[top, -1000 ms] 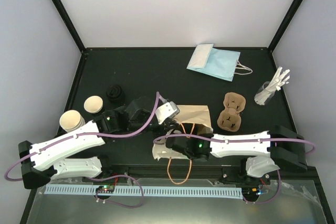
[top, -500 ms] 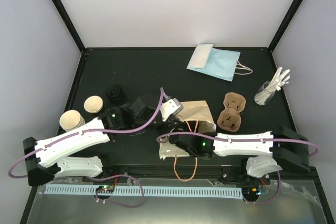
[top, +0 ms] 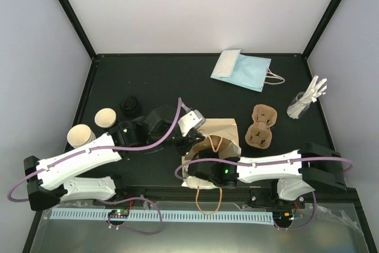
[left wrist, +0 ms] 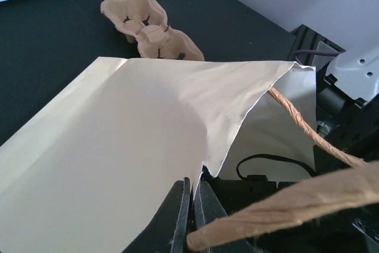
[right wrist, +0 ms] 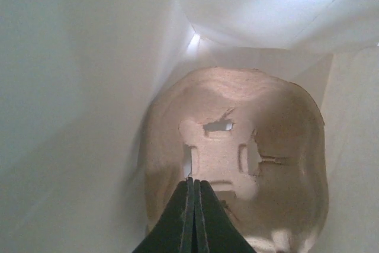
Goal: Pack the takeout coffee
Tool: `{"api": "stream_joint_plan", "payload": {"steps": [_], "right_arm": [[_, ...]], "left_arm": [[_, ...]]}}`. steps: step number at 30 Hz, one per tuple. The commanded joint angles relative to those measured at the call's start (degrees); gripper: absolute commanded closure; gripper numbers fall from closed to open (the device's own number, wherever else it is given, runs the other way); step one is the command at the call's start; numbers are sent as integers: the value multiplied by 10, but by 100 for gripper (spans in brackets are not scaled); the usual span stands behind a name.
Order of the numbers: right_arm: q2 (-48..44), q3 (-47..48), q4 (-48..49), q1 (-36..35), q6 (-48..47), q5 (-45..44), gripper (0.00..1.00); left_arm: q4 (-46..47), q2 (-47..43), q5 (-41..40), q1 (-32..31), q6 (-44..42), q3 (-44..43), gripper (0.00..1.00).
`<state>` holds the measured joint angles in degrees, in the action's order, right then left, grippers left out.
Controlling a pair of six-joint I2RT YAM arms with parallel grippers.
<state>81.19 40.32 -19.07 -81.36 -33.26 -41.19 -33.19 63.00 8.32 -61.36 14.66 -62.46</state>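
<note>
Left fingers (left wrist: 179,217) pinch the tan paper bag (top: 222,128) by its rim; right fingers (right wrist: 185,217), closed and empty, sit deep inside above a pulp carrier (right wrist: 237,140). The takeout coffee (top: 129,106) looks to be that black-lidded thing at the tabletop's (top: 177,81) left, well apart. I'd hold the rim high, back out clear of the handle (left wrist: 284,205), and bring the cup in upright.

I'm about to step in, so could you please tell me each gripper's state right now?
Left gripper: closed, pinching the paper bag at its rim.
Right gripper: closed inside the bag, tips at a pulp carrier; grip unclear.
</note>
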Motion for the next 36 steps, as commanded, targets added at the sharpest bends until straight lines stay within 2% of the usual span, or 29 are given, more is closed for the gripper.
{"api": "stream_joint_plan", "payload": {"steps": [1,6,10,18,24,36], "right_arm": [[-4,-3,-1,-5,16,5,99],[-24,2,13,-3,-4,-84,99],[-35,6,27,5,-30,-115,99],[-36,6,26,47,-62,-97,99],[-8,3,16,71,-51,-89,99],[41,-1,83,79,-70,-47,99]], "left_arm": [[22,-2,34,1,5,-18,98],[12,12,55,1,5,-21,98],[-3,24,61,1,5,-27,99],[-6,25,72,1,13,-27,98],[-2,18,70,1,11,-30,98],[20,8,105,1,14,-22,99]]}}
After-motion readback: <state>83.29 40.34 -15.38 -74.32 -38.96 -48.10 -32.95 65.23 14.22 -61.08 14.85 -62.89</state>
